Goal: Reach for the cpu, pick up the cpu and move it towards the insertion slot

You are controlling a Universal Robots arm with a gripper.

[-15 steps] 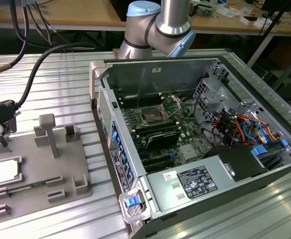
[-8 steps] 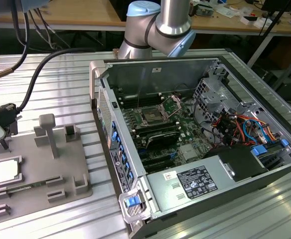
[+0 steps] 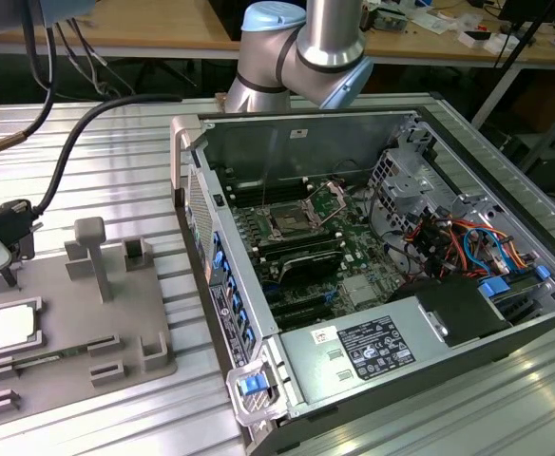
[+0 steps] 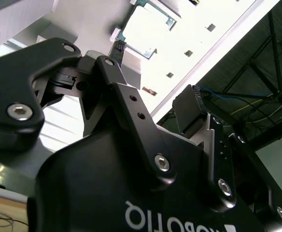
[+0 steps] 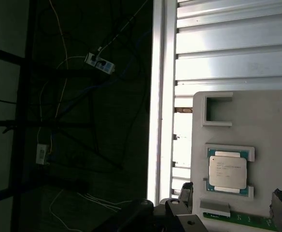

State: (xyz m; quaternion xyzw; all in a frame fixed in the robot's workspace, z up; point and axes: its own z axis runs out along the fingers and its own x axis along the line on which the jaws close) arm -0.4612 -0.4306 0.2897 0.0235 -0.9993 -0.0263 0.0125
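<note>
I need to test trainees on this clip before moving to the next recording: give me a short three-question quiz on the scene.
1. True or false: the cpu sits in the insertion slot.
2. The gripper is: A) shut on the cpu; B) open, holding nothing; C) shut on a cable.
3. Fill in: the cpu lies in a recess of the grey ____.

Key: 1 false; 2 B; 3 tray.
</note>
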